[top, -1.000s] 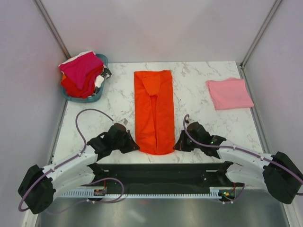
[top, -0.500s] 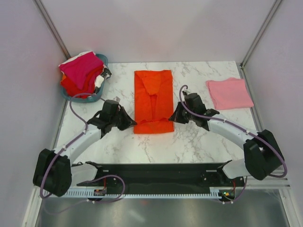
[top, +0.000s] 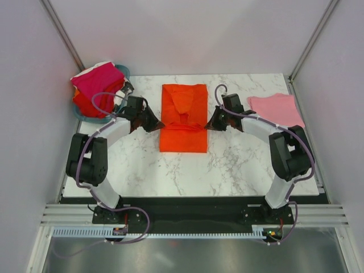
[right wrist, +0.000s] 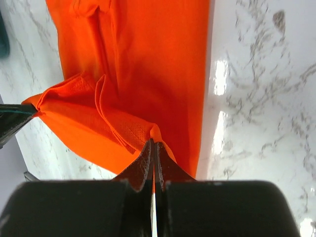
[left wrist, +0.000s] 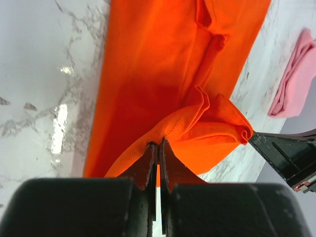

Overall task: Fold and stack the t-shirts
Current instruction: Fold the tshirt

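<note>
A bright orange-red t-shirt (top: 183, 122) lies in the middle of the marble table, its near end lifted and carried back over itself. My left gripper (top: 156, 124) is shut on the shirt's left hem corner (left wrist: 170, 131). My right gripper (top: 209, 124) is shut on the right hem corner (right wrist: 148, 132). Both hold the hem a little above the cloth, about halfway up the shirt. A folded light pink t-shirt (top: 277, 109) lies at the right, partly under my right arm. Magenta, red and white shirts (top: 98, 86) are piled at the back left.
A teal plastic basket (top: 122, 71) holds the shirt pile at the back left corner. White walls enclose the table on three sides. Bare marble shows between the orange shirt and the near edge. The pink shirt also shows in the left wrist view (left wrist: 296, 74).
Both grippers have carried the orange shirt's near hem away from the near edge toward the back. The shirt's visible length has shrunk to about two-thirds. Both arms are stretched farther out.
</note>
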You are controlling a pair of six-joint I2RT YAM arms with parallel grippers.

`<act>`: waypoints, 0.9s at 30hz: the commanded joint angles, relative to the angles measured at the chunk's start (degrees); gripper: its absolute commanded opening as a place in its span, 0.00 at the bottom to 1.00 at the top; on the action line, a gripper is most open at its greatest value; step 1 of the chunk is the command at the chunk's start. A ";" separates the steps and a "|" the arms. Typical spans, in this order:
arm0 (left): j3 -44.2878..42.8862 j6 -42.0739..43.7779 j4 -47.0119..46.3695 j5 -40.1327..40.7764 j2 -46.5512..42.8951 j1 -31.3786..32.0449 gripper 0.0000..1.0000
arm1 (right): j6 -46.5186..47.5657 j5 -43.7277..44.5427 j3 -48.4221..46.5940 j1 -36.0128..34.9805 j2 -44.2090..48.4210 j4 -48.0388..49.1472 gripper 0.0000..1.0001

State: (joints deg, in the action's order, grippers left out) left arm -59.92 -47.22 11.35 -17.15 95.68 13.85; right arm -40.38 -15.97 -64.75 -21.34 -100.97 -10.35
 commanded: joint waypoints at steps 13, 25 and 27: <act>-15.40 1.26 -1.95 -4.91 11.72 -3.21 0.02 | -0.49 -4.69 -14.87 5.26 -12.67 -0.28 0.00; -22.78 0.38 -1.86 -6.50 19.89 -4.27 0.02 | -1.10 -5.65 -22.60 7.02 -19.61 -1.78 0.00; -23.83 0.03 -1.86 -6.32 21.03 -4.27 0.02 | -1.10 -5.83 -23.40 7.11 -20.93 -1.87 0.00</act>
State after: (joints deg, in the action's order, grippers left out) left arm -80.44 -47.24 10.57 -22.22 115.02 10.09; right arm -40.99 -20.99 -84.93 -14.76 -120.18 -12.08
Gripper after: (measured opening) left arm 0.033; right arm 0.007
